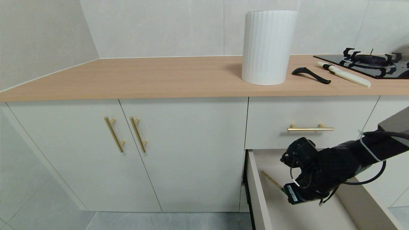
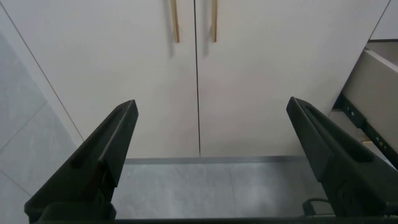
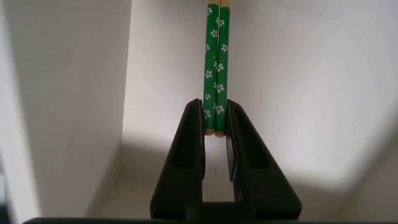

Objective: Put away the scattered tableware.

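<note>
My right gripper (image 3: 215, 121) pinches the chopsticks (image 3: 215, 62) at their green ends. They jut straight beyond its fingertips inside the drawer (image 1: 256, 188). My left gripper (image 2: 211, 107) gapes wide.

Your head camera is sitting high and looking forward and down, taking in the wooden countertop (image 1: 127, 76), the cabinet doors (image 1: 140, 153) below it and the open drawer (image 1: 257, 191) at the lower right, all from a middling distance. Your left wrist camera is being held low, pointing between the spread fingers of the left gripper (image 2: 211, 106) at those same doors, their brass handles (image 2: 176, 22) and the floor (image 2: 205, 186), and it is catching the drawer's edge too. Your right wrist camera is peering along the right gripper (image 3: 214, 109) from very close, into the drawer, sharing with the head view the drawer's pale inside and the chopsticks (image 3: 214, 56)
</note>
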Motion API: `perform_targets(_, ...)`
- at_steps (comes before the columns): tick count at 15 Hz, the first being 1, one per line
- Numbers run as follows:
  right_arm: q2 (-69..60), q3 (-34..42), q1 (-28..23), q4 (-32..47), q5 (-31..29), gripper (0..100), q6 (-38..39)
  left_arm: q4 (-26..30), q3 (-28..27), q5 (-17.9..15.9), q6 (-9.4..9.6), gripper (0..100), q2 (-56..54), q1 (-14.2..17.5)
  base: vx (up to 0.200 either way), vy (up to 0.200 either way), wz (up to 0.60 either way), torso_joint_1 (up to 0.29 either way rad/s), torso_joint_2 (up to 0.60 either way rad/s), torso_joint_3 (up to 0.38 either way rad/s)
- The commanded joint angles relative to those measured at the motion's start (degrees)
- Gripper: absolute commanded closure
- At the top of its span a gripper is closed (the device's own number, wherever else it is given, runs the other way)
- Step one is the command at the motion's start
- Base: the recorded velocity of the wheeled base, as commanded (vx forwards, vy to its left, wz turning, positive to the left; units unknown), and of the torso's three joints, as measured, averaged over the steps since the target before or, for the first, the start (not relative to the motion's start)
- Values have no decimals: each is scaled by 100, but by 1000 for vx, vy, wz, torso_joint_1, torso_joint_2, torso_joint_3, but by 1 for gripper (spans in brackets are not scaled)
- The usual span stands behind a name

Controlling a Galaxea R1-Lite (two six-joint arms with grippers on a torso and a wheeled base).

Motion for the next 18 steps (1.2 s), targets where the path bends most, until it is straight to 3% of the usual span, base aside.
perform_targets(1,396,-1,10,-55,-17,100,13,-1,0,1,0,0,0,4,0,0,0,0,0,0)
perform_targets(12,923,8,10,-890,-132,100,285,-1,0,1,0,0,0,4,0,0,0,0,0,0)
perform_targets(13,932,-1,10,-890,-132,0,285,-1,0,1,0,0,0,-5,0,0,0,0,0,0)
perform_targets(18,686,43,10,-838,-132,0,285,-1,0,1,0,0,0,4,0,0,0,0,0,0)
